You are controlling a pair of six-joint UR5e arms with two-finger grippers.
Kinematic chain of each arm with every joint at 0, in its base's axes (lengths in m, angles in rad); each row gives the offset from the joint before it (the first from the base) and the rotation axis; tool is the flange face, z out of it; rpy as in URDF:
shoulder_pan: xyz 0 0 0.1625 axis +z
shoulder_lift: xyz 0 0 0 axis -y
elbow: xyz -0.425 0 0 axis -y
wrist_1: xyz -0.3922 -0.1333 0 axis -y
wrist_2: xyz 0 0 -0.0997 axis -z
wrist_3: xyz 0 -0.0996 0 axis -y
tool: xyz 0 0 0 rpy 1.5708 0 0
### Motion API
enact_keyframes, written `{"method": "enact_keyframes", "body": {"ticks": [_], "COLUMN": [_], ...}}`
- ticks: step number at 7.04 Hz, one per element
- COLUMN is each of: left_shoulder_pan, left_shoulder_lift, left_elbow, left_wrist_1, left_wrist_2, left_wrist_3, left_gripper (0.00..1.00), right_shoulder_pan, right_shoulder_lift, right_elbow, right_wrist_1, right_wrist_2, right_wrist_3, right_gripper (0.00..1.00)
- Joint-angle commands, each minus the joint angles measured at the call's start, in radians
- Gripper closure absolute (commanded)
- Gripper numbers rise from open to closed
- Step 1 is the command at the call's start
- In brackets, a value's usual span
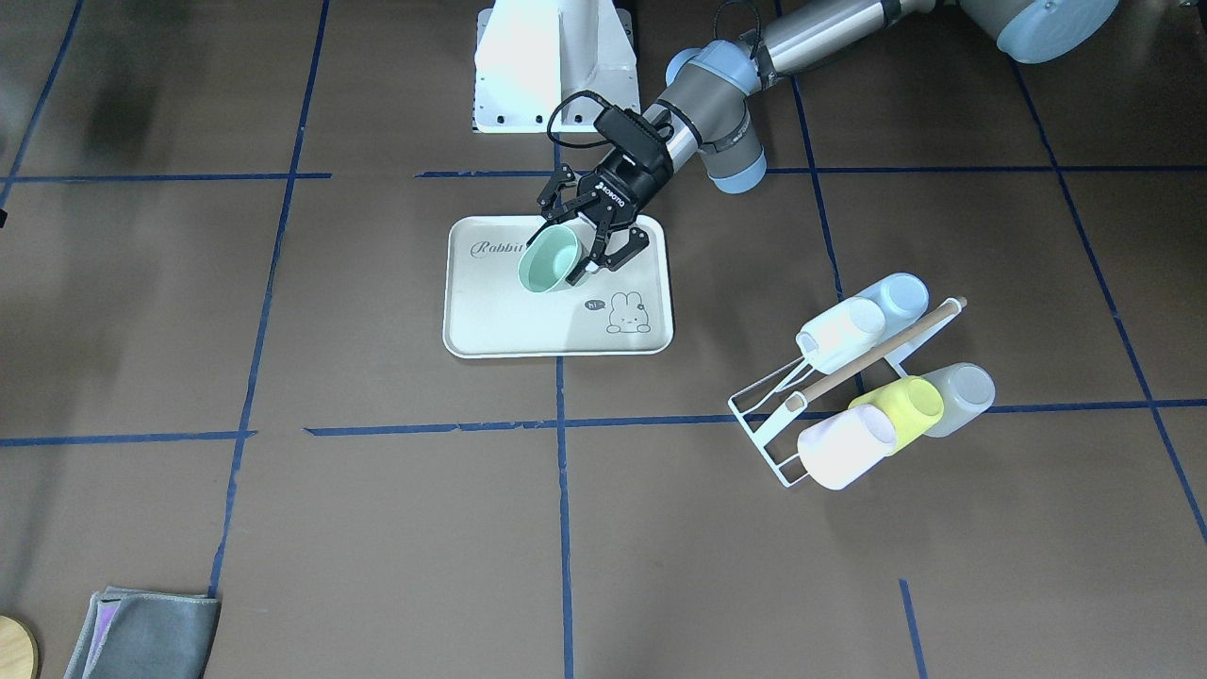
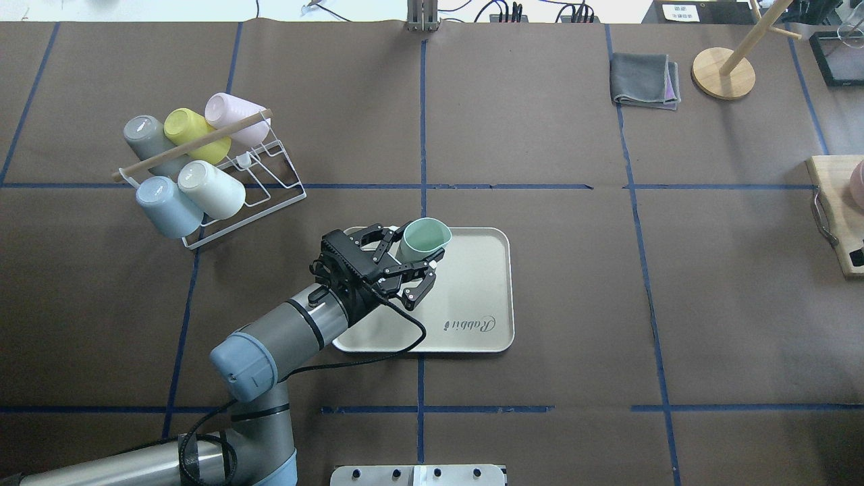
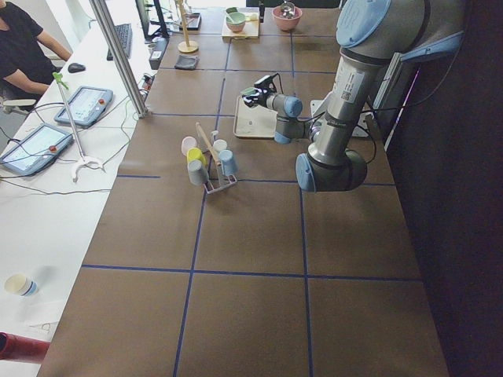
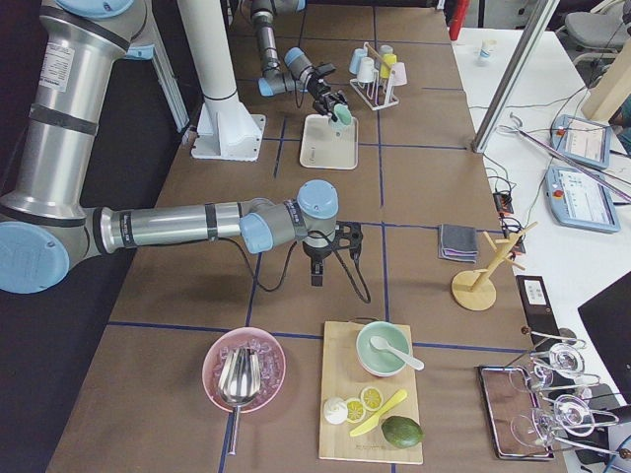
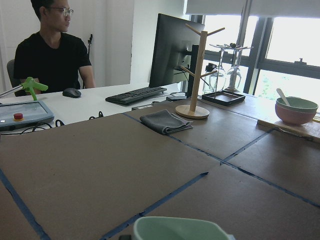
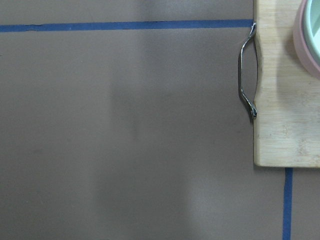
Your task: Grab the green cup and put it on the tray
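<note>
The green cup (image 1: 550, 262), pale mint, hangs tilted between the fingers of my left gripper (image 1: 572, 253), over the far left part of the cream tray (image 1: 528, 325) with "Rabbit" script. The overhead view shows the cup (image 2: 422, 237) in the same gripper (image 2: 418, 246) above the tray (image 2: 472, 290). The cup's rim (image 5: 175, 229) shows at the bottom of the left wrist view. My right gripper (image 4: 317, 264) shows in the exterior right view, low over bare table; I cannot tell whether it is open or shut.
A white wire rack (image 2: 236, 182) holds several cups, among them a yellow-green one (image 2: 189, 131) and a pale blue one (image 2: 167, 206). A grey cloth (image 2: 644, 81) and a wooden stand (image 2: 723, 73) lie far right. A cutting board (image 6: 285, 100) lies beside the right wrist.
</note>
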Motion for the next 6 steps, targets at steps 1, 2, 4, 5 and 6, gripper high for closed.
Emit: {"method": "enact_keyframes", "body": {"ticks": [1,2,4,5,6], "left_shoulder_pan": [0.026,0.026,0.034,0.036,0.036], "left_shoulder_lift": [-0.006,-0.006,-0.014,-0.022,-0.035], "left_elbow": [0.039,0.053,0.071,0.071,0.071], "left_wrist_1": [-0.007,-0.007,-0.006,-0.004,-0.001], "left_wrist_2": [0.014,0.014,0.012,0.012,0.012], "left_wrist_3": [0.002,0.002,0.002,0.002,0.002], "left_gripper": [0.27,0.25,0.25,0.25,0.23], "right_shoulder_pan": [-0.001,-0.002,0.002,0.003,0.003], "right_shoulder_lift": [0.001,0.003,0.0,0.0,0.0], "right_elbow": [-0.002,-0.003,0.005,0.0,0.0], "right_wrist_1": [0.0,0.0,0.002,0.002,0.002], "right_wrist_2": [0.0,0.0,0.0,-0.006,-0.009], "right_wrist_3": [0.0,0.0,-0.001,-0.004,-0.002], "right_gripper": [0.0,0.0,0.0,0.0,0.0]}}
